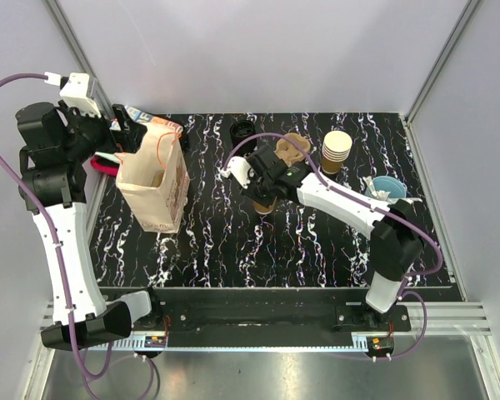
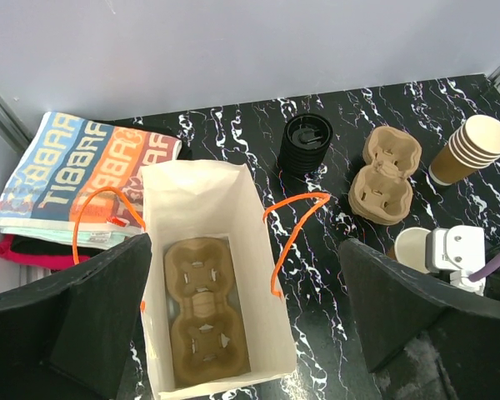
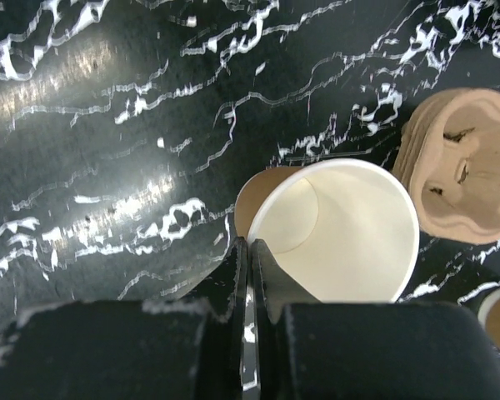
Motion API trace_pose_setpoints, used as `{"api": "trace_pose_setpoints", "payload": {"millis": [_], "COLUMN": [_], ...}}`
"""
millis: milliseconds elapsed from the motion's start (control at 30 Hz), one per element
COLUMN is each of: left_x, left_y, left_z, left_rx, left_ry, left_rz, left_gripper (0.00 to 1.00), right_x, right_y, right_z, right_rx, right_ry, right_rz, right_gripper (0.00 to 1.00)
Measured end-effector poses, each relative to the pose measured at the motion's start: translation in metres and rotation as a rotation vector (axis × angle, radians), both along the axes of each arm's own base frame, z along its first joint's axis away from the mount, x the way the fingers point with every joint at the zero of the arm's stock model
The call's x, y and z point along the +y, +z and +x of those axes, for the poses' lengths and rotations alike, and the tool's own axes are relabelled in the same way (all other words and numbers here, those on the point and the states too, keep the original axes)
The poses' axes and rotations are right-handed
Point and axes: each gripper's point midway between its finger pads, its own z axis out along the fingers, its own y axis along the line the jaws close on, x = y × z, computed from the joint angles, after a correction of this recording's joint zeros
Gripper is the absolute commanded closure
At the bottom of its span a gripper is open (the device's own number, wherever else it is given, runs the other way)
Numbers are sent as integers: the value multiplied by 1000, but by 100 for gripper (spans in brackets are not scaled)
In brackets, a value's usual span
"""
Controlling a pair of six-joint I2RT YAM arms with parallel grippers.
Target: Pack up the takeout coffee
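The takeout coffee cup (image 3: pixel 342 233) is a brown paper cup with a white inside and no lid on it. It is held just above the table's middle (image 1: pixel 264 205). My right gripper (image 3: pixel 249 243) is shut on its near rim, one finger inside the wall and one outside. In the left wrist view the cup's rim (image 2: pixel 411 247) shows beside the right wrist. My left gripper (image 2: pixel 243 243) hangs open over a white paper bag (image 2: pixel 271 283) with orange handles at the table's left (image 1: pixel 154 179). A brown cup carrier (image 2: pixel 202 312) lies flat in the bag's bottom.
A stack of black lids (image 2: pixel 305 143) sits at the back. To its right are stacked carriers (image 2: pixel 385 173) and nested paper cups (image 1: pixel 336 152). A light blue cup (image 1: pixel 389 187) stands at the right. A folded printed bag (image 2: pixel 83 167) lies behind the white bag.
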Motion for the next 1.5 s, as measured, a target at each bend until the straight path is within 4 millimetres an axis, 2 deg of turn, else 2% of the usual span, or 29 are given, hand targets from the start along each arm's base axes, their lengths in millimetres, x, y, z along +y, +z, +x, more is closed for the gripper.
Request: {"api": "trace_pose_setpoints", "payload": {"millis": [267,467,600,700,833,933,967,1033,1067,1167,1333,1400,1500], "left_x": [0,0,0,0,0,0,0,0,0,0,1,1,1], "left_y": [-4,-4,-4,-4,-8,-7,-7,-7,-7,-7,-8,-10,-15], "left_z": [0,0,0,0,0,0,0,0,0,0,0,0,0], "left_rx": [10,10,9,9,17,16,16,15,15,15,13,16,23], "left_ry": [0,0,-1,-1,-1,-1,-1,-1,-1,-2,-4,-5,-8], "left_rz": [-3,0,4,4,2,3,3,3,4,4,13,18,28], "left_gripper": [1,1,1,1,1,1,1,1,1,1,1,1,1], "right_x": [23,25,21,21,25,26,25,23,23,26,33,32,23], "right_y": [3,-17,-27,-31,-32,-33,-33,-29,-24,5,91,130,160], "right_z": [15,18,13,9,3,-1,-2,0,2,18,67,99,149], "right_rx": [-63,-59,-42,-33,-28,-22,-20,-28,-37,-109,-326,-421,-497], "right_ry": [-42,-61,-59,-56,-44,-36,-36,-44,-50,-78,-212,-309,-446], "right_rz": [79,51,31,24,24,17,12,0,-4,8,96,157,234], "right_gripper": [100,100,95,84,64,55,47,38,30,25,23,23,25]}}
